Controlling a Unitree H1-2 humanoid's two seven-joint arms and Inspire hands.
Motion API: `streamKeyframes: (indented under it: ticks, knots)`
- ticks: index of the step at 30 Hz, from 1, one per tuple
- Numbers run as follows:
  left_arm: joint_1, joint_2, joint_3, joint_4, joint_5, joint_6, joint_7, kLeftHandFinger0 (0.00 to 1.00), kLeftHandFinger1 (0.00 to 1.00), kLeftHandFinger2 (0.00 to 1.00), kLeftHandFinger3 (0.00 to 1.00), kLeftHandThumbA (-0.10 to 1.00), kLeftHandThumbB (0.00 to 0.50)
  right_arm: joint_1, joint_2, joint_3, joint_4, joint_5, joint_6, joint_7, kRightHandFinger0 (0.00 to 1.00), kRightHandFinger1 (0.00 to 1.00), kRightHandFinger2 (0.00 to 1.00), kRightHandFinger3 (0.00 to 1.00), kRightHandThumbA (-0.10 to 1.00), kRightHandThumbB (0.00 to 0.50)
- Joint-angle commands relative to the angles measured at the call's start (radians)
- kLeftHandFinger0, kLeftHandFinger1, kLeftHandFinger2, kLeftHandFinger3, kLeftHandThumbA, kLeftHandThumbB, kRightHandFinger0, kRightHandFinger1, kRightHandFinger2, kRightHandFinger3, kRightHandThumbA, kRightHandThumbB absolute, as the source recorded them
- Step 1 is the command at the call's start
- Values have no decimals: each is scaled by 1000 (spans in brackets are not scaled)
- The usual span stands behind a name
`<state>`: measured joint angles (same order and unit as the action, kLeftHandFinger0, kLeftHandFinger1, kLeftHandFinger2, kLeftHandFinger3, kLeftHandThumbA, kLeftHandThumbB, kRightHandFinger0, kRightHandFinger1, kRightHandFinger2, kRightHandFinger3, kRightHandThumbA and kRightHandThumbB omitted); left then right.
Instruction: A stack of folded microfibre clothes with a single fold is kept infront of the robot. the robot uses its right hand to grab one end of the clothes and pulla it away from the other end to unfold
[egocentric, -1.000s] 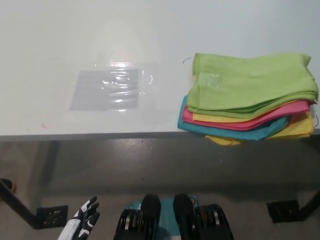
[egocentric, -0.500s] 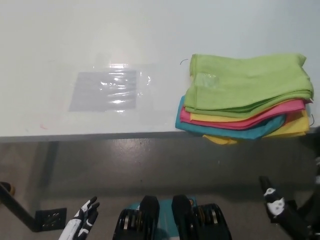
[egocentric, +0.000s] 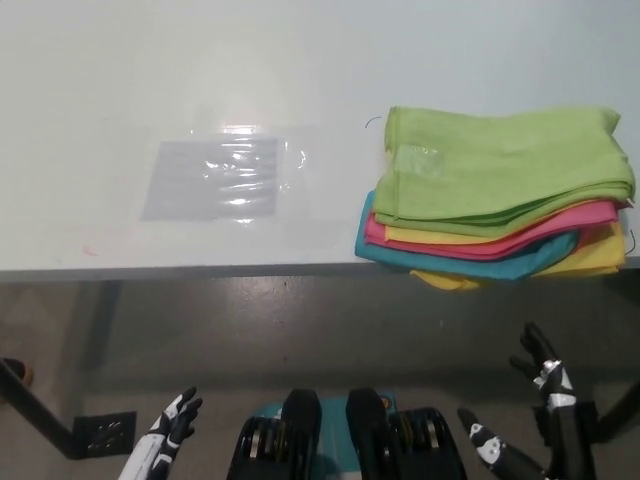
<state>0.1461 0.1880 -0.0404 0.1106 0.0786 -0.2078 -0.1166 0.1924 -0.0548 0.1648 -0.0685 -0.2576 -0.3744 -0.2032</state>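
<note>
Your right hand (egocentric: 545, 420) sits at the near right, below the table edge, fingers spread wide & holding nothing, well short of the cloth stack (egocentric: 497, 195). That stack lies on the right side of the white table (egocentric: 150, 80), close to the near edge, w/ its near corner poking slightly past the edge. Top layer is a green cloth (egocentric: 505, 160), folded, w/ the fold-side layers fanned at the left. Under it you see a pink cloth (egocentric: 560, 222), then yellow cloth (egocentric: 600, 255) & a teal cloth (egocentric: 470, 262) showing along the near side; exact order of the lower layers is hard to tell.

Left of the stack, apart from it, a clear plastic sheet (egocentric: 215, 178) lies flat on the table, glare on its middle.

Your left hand (egocentric: 170, 430) rests at the near left, low, fingers apart, empty. Floor under the table is grey, w/ a black table foot bracket (egocentric: 100, 432) near that hand.
</note>
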Motion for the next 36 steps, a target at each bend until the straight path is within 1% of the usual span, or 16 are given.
streamKeyframes:
  ticks: [1, 2, 8, 9, 10, 13, 14, 15, 17, 18, 20, 21, 23, 26, 29, 36]
  knots:
    - [3, -2, 9, -16, -37, -68, -4, 1000, 1000, 1000, 1000, 978, 251, -18, -1, 1, 55, 60, -22, 51, 811, 959, 1000, 1000, 787, 115]
    - [7, -9, 12, -17, -51, -73, -4, 1000, 1000, 1000, 1000, 972, 269, -27, -5, -1, 92, 86, -11, 68, 811, 960, 1000, 1000, 776, 118]
    - [15, -17, 8, -14, -68, -96, -8, 1000, 1000, 1000, 1000, 957, 288, -58, -16, -9, 190, 158, 28, 132, 801, 964, 1000, 1000, 750, 106]
    - [8, -19, 8, -10, -68, -96, -6, 1000, 1000, 1000, 1000, 958, 290, -68, -18, -12, 198, 162, 32, 137, 799, 962, 1000, 1000, 754, 105]
    - [9, -21, 11, -12, -72, -96, -5, 1000, 1000, 1000, 1000, 946, 275, -77, -20, -12, 211, 173, 50, 152, 797, 954, 1000, 1000, 765, 86]
    - [15, -18, 13, -12, -64, -108, 1, 1000, 1000, 1000, 1000, 956, 278, -88, -22, -11, 235, 196, 81, 182, 802, 962, 1000, 1000, 786, 85]
    - [17, -17, 13, -11, -64, -114, 1, 1000, 1000, 1000, 1000, 961, 281, -92, -24, -11, 244, 215, 98, 199, 821, 975, 1000, 1000, 823, 114]
    - [16, -17, 14, -9, -64, -114, 2, 1000, 1000, 1000, 1000, 962, 284, -95, -24, -13, 248, 222, 99, 206, 827, 981, 1000, 1000, 843, 117]
    - [15, -16, 14, -12, -68, -110, 1, 1000, 1000, 1000, 1000, 969, 298, -102, -25, -15, 258, 225, 96, 214, 843, 998, 1000, 1000, 909, 150]
    - [17, -15, 14, -15, -72, -105, -2, 1000, 1000, 1000, 1000, 969, 304, -100, -26, -15, 253, 237, 98, 223, 890, 1000, 1000, 1000, 950, 170]
    - [19, -13, 15, -15, -73, -108, -4, 1000, 1000, 1000, 1000, 967, 291, -99, -24, -16, 254, 247, 95, 232, 935, 1000, 1000, 1000, 1000, 207]
    - [24, -10, 15, -17, -73, -107, -6, 1000, 1000, 1000, 1000, 969, 298, -94, -23, -14, 254, 250, 92, 238, 962, 1000, 1000, 1000, 1000, 232]
    - [32, -9, 15, -28, -74, -93, -7, 1000, 1000, 1000, 1000, 969, 309, -87, -25, -11, 253, 255, 82, 249, 1000, 1000, 1000, 1000, 1000, 241]
    - [28, -9, 17, -30, -67, -93, -2, 1000, 1000, 1000, 1000, 971, 299, -91, -29, -9, 253, 259, 69, 264, 1000, 1000, 1000, 1000, 1000, 280]
    - [28, -5, 18, -37, -71, -83, -5, 1000, 1000, 1000, 1000, 967, 302, -95, -32, -6, 257, 258, 51, 276, 1000, 1000, 1000, 1000, 1000, 286]
    - [17, -1, 21, -34, -69, -75, -6, 1000, 1000, 1000, 1000, 963, 310, -107, -29, -13, 254, 260, 48, 289, 1000, 1000, 1000, 1000, 1000, 273]
